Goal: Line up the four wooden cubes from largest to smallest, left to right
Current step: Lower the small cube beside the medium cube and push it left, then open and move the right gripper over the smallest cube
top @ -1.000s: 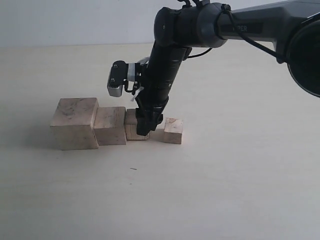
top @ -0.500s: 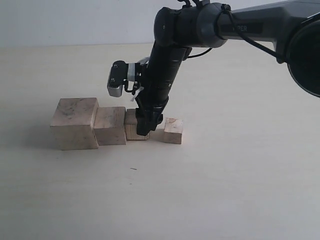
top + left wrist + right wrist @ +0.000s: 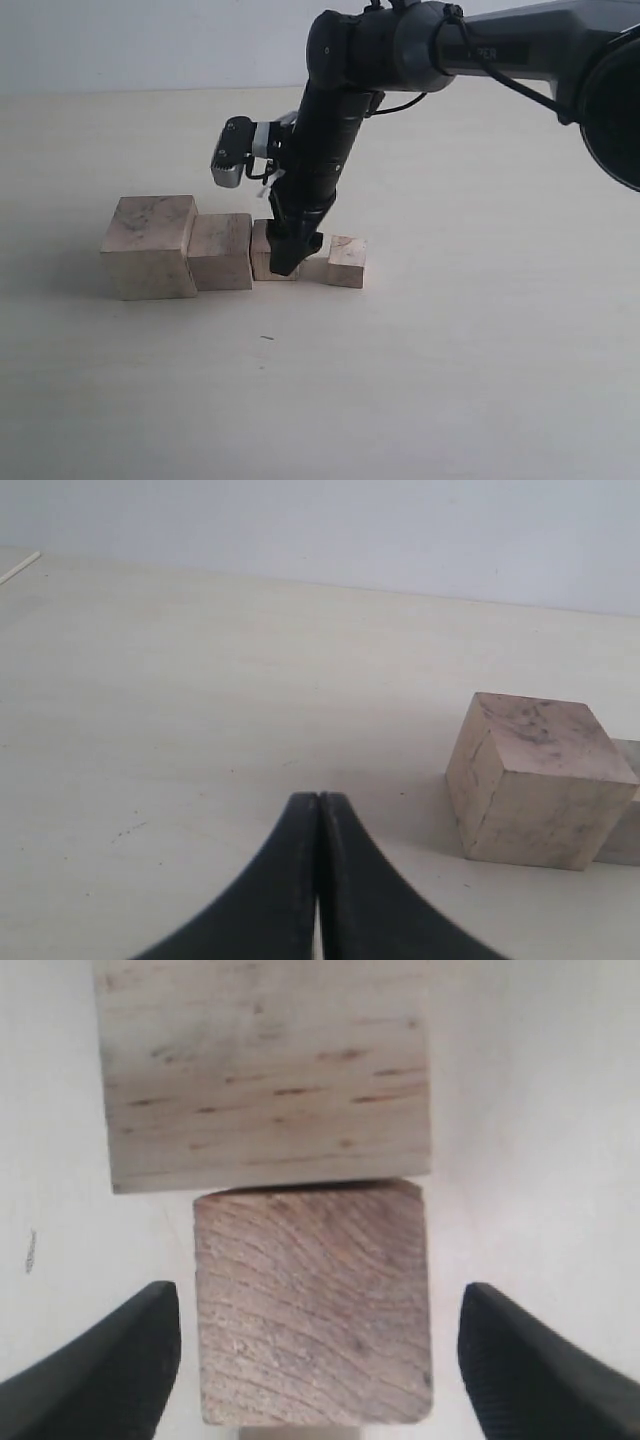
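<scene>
We find the third-largest pale wooden cube (image 3: 312,1305) directly beneath the right gripper (image 3: 288,262), between its fingers and touching the second pale wooden cube (image 3: 220,252), which adjoins the largest pale wooden cube (image 3: 148,247). The smallest pale wooden cube (image 3: 347,262) stands slightly apart at the row's right end, nearer the right arm. The row lies left of the pale worktop's (image 3: 450,380) middle. The right gripper is wide, clear of both side faces and holding nothing. The left gripper (image 3: 318,810) is closed and empty.

Pale tabletop (image 3: 450,380); four wooden cubes (image 3: 221,252) in one row
</scene>
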